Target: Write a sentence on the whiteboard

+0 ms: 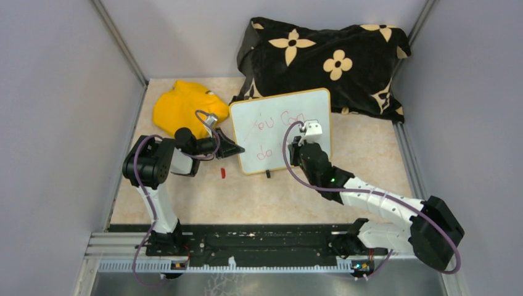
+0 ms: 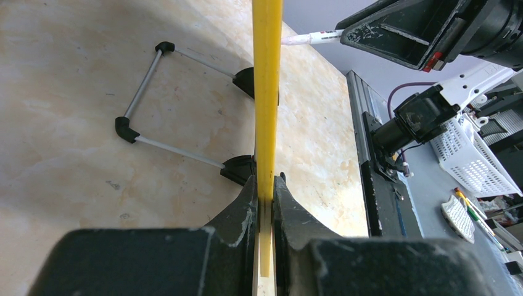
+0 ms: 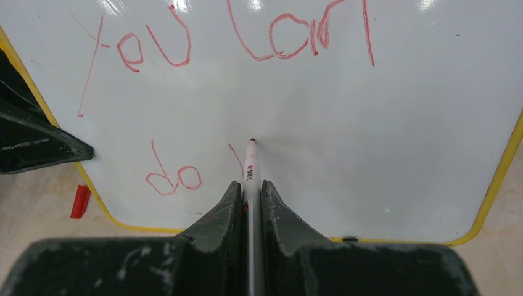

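Observation:
The whiteboard (image 1: 280, 129) stands tilted on the table, white with a yellow rim (image 2: 266, 92). Red marker words on it read "You Can" (image 3: 247, 37) and below "do" (image 3: 172, 179), with one more short stroke beside the pen tip. My left gripper (image 1: 237, 148) is shut on the board's left edge; in the left wrist view (image 2: 266, 191) the rim sits between the jaws. My right gripper (image 3: 249, 188) is shut on a white marker (image 3: 250, 169), its tip touching the board to the right of "do". In the top view the right gripper (image 1: 302, 142) is over the board's lower right.
A yellow cloth (image 1: 182, 105) lies left of the board. A black cushion with tan flowers (image 1: 327, 58) lies behind it. A red marker cap (image 1: 222, 173) lies on the table by the board's lower left. The board's wire stand (image 2: 179, 111) rests behind it.

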